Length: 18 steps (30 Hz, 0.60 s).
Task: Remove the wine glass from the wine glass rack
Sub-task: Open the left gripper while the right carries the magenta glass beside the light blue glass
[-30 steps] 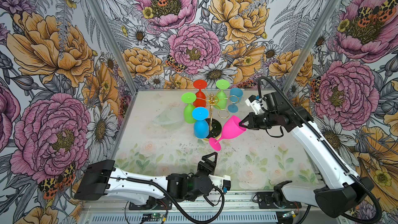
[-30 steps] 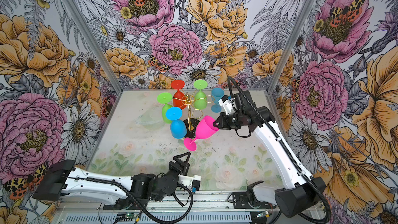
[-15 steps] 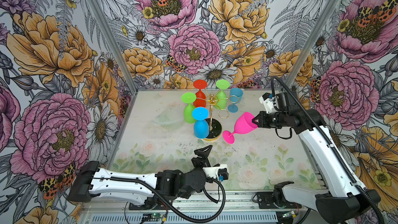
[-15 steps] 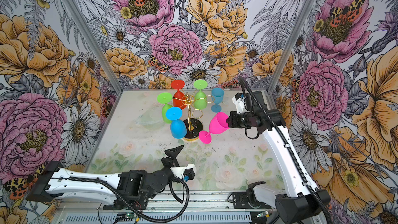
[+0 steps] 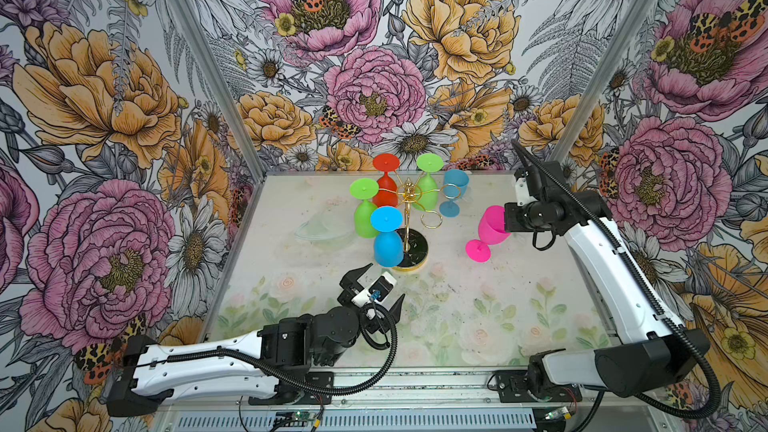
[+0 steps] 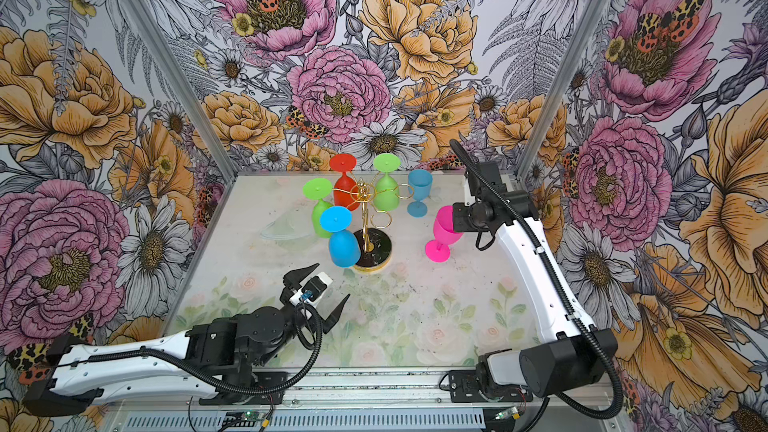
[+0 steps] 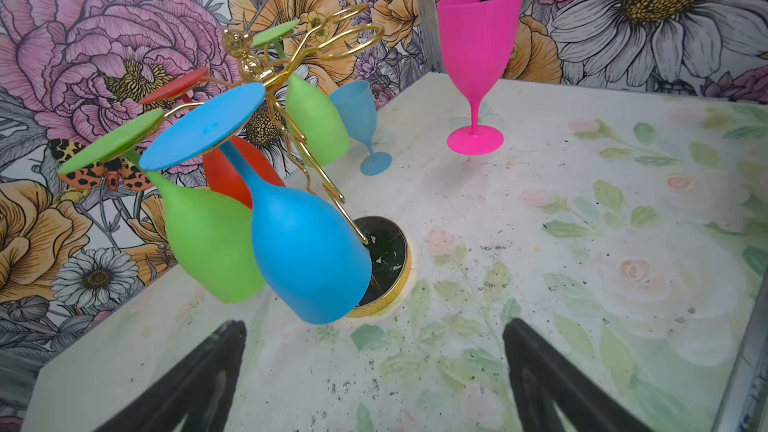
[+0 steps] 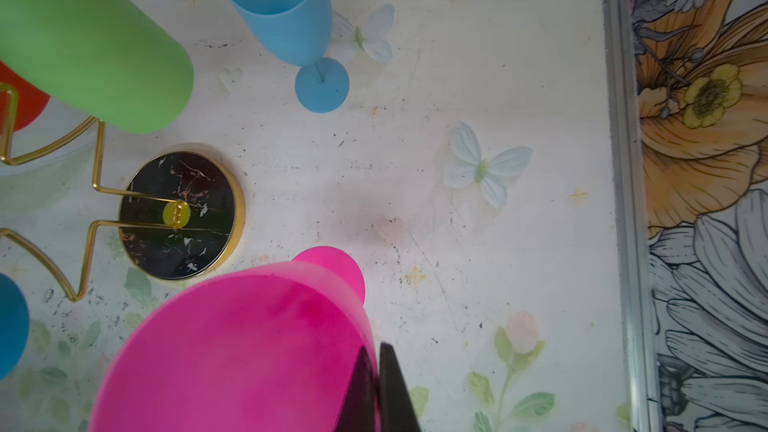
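The left hand (image 5: 384,282) hovered high over the worktop (image 5: 478,309), in front of the rack (image 5: 409,201), with its fingers spread wide and empty. Four glasses (image 5: 365,220) hung bowl-down from the rack's loops, and the blue glass (image 5: 387,245) hung nearest that hand. A paler glass (image 5: 454,189) stood upright just beyond the rack's right side.

The pink glass (image 5: 493,229) was off the rack, upright and well to its right. Whether its foot touched the worktop could not be confirmed. The right hand (image 8: 376,367) pinched the bowl's rim, one finger inside and one outside.

The pink glass appeared to be opaque moulded plastic, so it was probably light, stiff, smooth-walled and unlikely to shatter. A rim pinch would likely let it swing. A grip around the bowl or stem would be steadier.
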{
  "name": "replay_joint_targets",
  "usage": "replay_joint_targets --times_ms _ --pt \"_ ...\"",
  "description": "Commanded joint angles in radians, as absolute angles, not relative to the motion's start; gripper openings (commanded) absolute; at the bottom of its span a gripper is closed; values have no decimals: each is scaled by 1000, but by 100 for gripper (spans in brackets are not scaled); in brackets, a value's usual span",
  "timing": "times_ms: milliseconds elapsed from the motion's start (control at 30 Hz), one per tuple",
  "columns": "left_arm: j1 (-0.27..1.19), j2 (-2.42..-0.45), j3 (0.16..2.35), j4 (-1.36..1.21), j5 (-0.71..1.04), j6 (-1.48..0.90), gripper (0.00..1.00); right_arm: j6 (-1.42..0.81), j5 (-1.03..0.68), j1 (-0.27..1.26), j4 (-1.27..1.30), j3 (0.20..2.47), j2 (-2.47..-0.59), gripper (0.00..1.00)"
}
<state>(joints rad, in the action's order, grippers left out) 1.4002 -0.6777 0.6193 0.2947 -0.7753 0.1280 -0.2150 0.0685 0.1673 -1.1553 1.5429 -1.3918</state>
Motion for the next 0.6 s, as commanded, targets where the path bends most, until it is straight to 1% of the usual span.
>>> replay_joint_targets --times_ms 0,167,433,567 --pt "1384 -637 645 374 -762 20 99 -199 163 147 -1111 1614 -1451 0" --pt "1342 -635 674 470 -789 -39 99 -206 132 119 -1068 1698 -1568 0" --pt "1254 -605 693 557 -738 -117 99 -199 170 62 -1060 1879 -1761 0" --pt "1213 -578 689 584 -710 -135 99 -210 140 30 -1060 1957 -1846 0"
